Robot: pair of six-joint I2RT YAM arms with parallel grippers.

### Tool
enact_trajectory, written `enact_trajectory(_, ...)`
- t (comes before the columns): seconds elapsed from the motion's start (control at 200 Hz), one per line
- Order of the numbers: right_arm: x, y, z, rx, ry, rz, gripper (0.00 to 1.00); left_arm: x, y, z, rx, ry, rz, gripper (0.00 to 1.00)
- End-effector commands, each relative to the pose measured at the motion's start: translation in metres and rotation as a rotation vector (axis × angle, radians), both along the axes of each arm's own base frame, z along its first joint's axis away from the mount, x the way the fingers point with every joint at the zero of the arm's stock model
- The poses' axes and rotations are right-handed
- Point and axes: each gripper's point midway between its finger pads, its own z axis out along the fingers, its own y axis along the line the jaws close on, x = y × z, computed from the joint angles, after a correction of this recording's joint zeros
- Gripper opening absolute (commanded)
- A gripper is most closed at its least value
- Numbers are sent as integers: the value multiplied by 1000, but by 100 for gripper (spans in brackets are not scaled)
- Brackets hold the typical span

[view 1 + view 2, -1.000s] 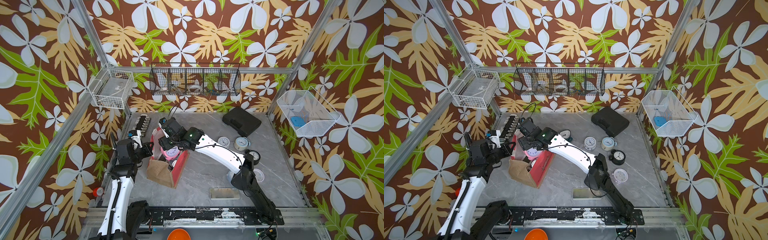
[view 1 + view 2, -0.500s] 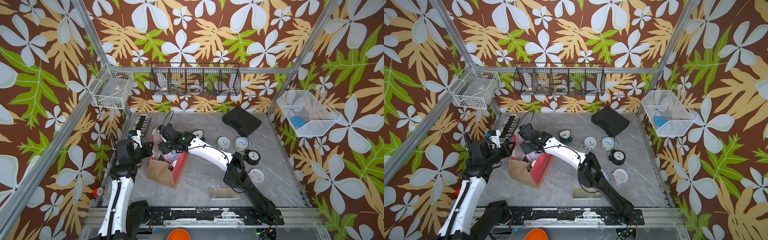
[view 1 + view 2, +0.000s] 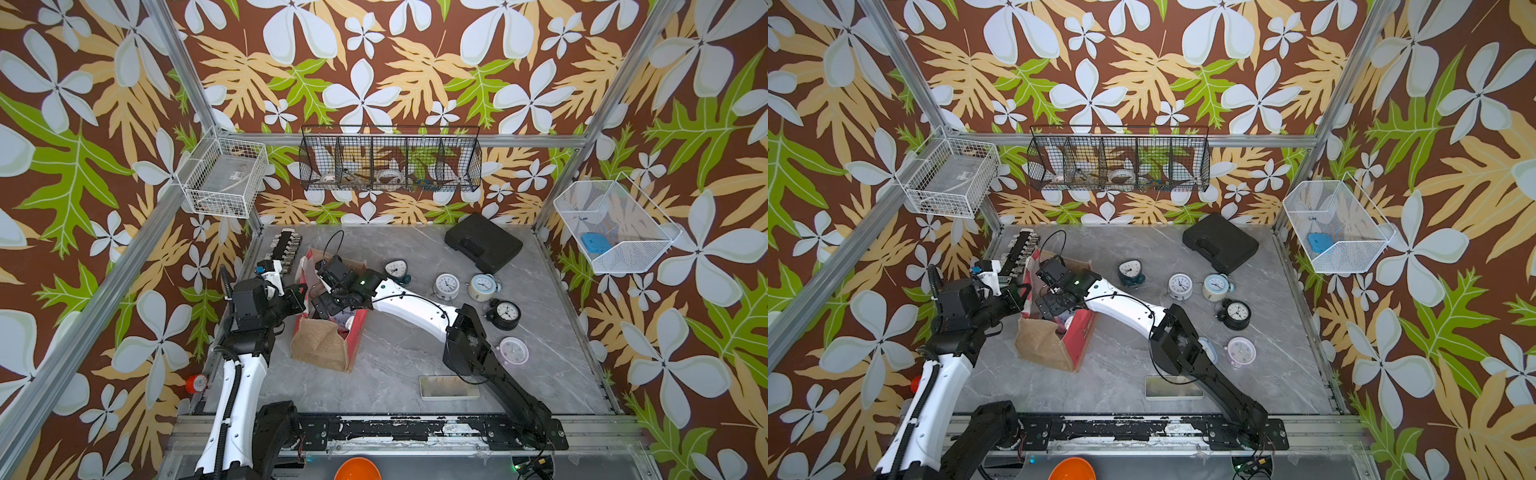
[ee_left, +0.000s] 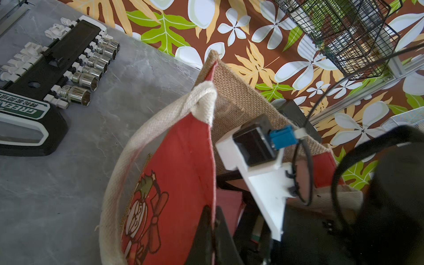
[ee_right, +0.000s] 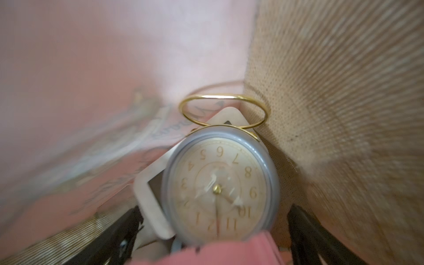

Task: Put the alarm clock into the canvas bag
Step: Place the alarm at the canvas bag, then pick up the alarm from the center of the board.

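Grey marbled tabletop point(image 3: 395, 374) floors a booth papered in big leaves and flowers. Nearest the front edge, low in both top views, lies a flat rectangular tray point(image 3: 449, 387). Just beyond it, left of centre, the canvas bag point(image 3: 322, 347) sits open-mouthed with both arms at it. The left gripper point(image 4: 212, 231) is pinched together on the rim of the bag's red panel, holding that wall up so the mouth gapes. The right gripper point(image 5: 214, 211) is down inside the bag with its jaws spread wide. In the right wrist view the alarm clock point(image 5: 220, 185) lies face up between them, low centre of the frame, on a white-framed object point(image 5: 149, 197), its gold ring beside the burlap wall. That picture is blurred, but neither jaw seems to press the clock, so I judge the drop made and the step in hand to be the way out. It calls for lifting the right gripper straight up through the mouth, jaws left apart, clear of the ring and the rope handle point(image 4: 199, 98), while the left pinch holds the wall until the arm is out. Farther back, right of centre, other clocks point(image 3: 446, 286) lie scattered, and a black case point(image 3: 482, 245) sits by the far wall.
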Motion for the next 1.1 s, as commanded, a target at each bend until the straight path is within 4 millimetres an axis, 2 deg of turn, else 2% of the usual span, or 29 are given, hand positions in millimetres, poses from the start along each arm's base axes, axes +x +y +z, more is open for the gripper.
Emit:
enact_trajectory(0.0, 0, -1, 30, 46, -26, -9, 100, 3, -2, 7, -3, -32, -12, 0)
enact_trajectory(0.195, -3, -7, 76, 107, -70, -8, 100, 3, -1, 6, -4, -27, -11, 0)
enact_trajectory(0.42, 0, -27, 121, 133, -148, -37, 98, 3, -1, 5, -3, -24, -8, 0)
enact_trajectory(0.531, 7, -47, 137, 146, -169, -75, 96, 3, -1, 4, -2, -21, -6, 0)
enact_trajectory(0.686, 25, -90, 155, 144, -210, -159, 96, 3, 0, 4, -2, -20, -5, 0)
enact_trajectory(0.816, 43, -130, 157, 122, -221, -229, 96, 3, 0, 4, -1, -19, -5, 0)
enact_trajectory(0.906, 58, -156, 150, 115, -211, -276, 96, 3, 0, 4, 0, -20, -5, 0)
enact_trajectory(0.991, 72, -177, 135, 90, -189, -321, 95, 3, 0, 4, -1, -19, -5, 0)
enact_trajectory(1.091, 86, -194, 106, 49, -152, -355, 95, 3, 0, 4, -1, -18, -3, 0)
